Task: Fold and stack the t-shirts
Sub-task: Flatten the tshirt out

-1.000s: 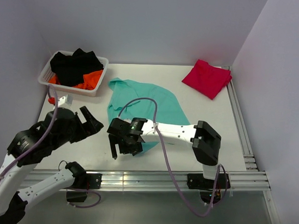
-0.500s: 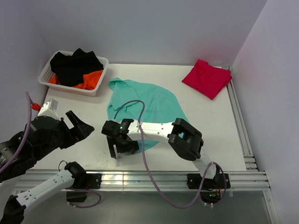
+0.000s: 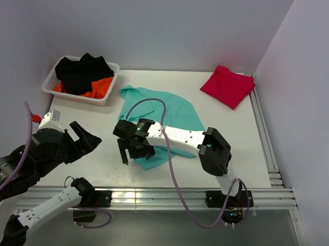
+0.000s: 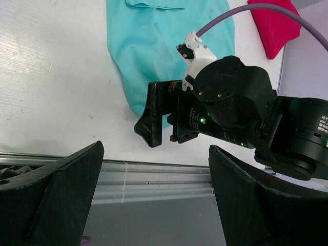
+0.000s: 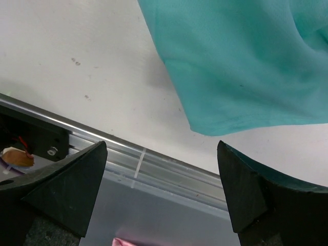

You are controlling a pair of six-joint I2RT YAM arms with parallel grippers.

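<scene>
The teal-green t-shirt (image 3: 170,112) lies crumpled and spread in the middle of the table. It also shows in the left wrist view (image 4: 154,46) and the right wrist view (image 5: 241,61). The crimson-red t-shirt (image 3: 228,86) lies folded at the back right, its edge in the left wrist view (image 4: 274,25). My right gripper (image 3: 132,154) hangs open and empty above the teal shirt's near left edge, and shows in the left wrist view (image 4: 164,125). My left gripper (image 3: 91,137) is open and empty, left of the shirt, above bare table.
A white basket (image 3: 51,88) with black and orange clothes stands at the back left. The metal rail (image 3: 151,195) runs along the table's near edge, also in the right wrist view (image 5: 154,169). A purple cable (image 3: 154,109) loops over the teal shirt.
My left gripper has drawn back to the left and nearer. My right arm has shifted, with its elbow swung left and its gripper a little farther in over the teal shirt's near corner. Both stay open.
</scene>
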